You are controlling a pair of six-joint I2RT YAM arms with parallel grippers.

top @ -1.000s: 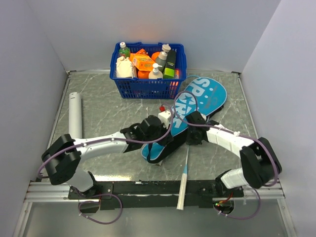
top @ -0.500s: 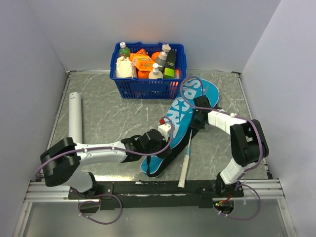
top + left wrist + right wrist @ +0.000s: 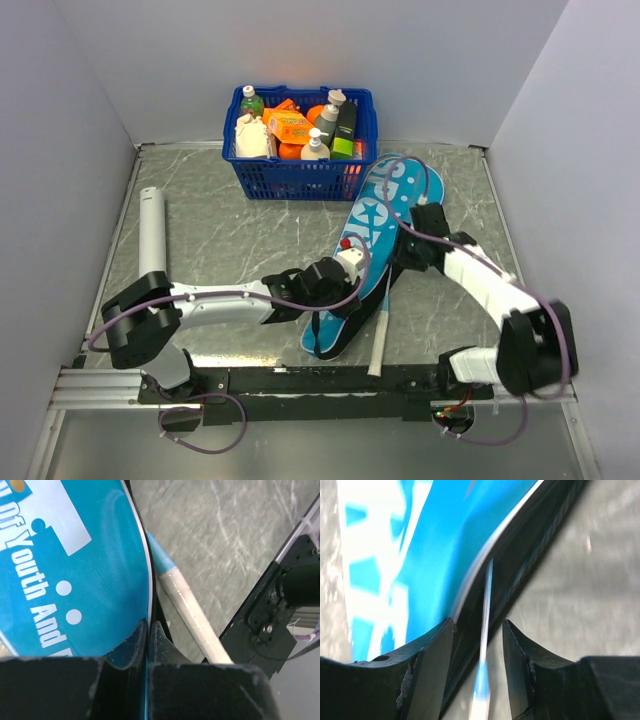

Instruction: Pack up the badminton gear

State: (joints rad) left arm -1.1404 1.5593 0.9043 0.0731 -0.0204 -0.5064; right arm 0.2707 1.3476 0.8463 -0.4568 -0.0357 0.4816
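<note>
Compare with 1 second earlier: teal case (image 3: 375, 225) swung head-first toward the blue basket (image 3: 300, 172), long axis steeper. Racket (image 3: 381, 335) drawn up off the base rail and laid against the right rim of the case. Right arm still in a bent-elbow pose.

Locate the case on the bench (image 3: 220, 230): diagonal, head just beside the basket, tail toward the near edge between the 2 arms. Locate the white tube (image 3: 152, 235) well apart at the far left, untouched. Find no shuttlecock and no 2nd racket in any view.

Key relation: racket long axis at an angle to the right rim of the case, white handle toward the near edge, pale blue shaft running up between the right jaws. Right arm nearer by far.

Read the right gripper (image 3: 403, 255) as jaws apart, straddling the shaft with no visible grip, wrist low at the rim, forearm stretched diagonally from the right base. Read the left gripper (image 3: 338, 292) as jaws together, clamped on the rim of the case near its tail, arm lying low across the bench.

Judge the step in hand as feeding the racket into the case. For the next move, expect a fresh grip on the shaft and a slide along that axis.
</note>
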